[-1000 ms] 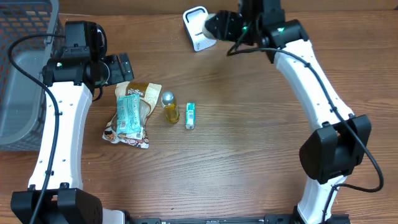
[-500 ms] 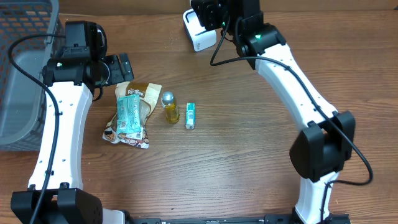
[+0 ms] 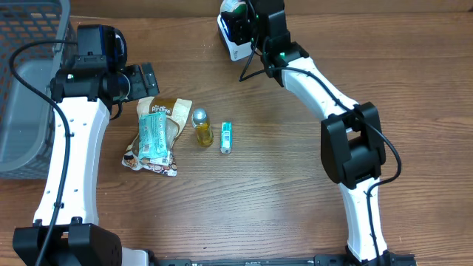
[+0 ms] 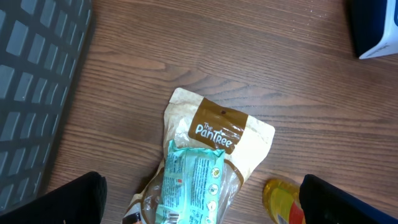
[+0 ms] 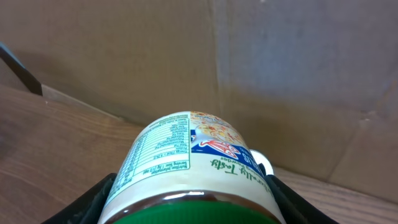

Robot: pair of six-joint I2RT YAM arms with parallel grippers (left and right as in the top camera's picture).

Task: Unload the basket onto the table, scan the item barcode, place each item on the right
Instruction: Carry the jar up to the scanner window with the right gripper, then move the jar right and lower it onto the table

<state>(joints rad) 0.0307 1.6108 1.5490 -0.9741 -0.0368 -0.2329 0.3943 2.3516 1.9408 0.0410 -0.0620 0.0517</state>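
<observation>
The item is a jar (image 5: 186, 162) with a green lid and a cream label printed with nutrition facts; no barcode shows on the side I see. My right gripper (image 5: 189, 205) is shut on it, one finger on each side. In the overhead view the right gripper (image 3: 240, 22) holds the jar (image 3: 234, 7) over the white scanner (image 3: 236, 50) at the table's far edge. My left gripper (image 3: 140, 80) stands open and empty above the snack bags, its black fingers (image 4: 65, 202) wide apart.
A brown PanTree bag (image 3: 168, 109) with a teal packet (image 3: 154, 137) on it, a yellow bottle (image 3: 202, 129) and a small teal tube (image 3: 226, 137) lie mid-table. A grey basket (image 3: 22, 89) stands at the left. Cardboard walls the back.
My right arm has swung left with the jar, from right of the scanner to over it. The left arm has not moved.
</observation>
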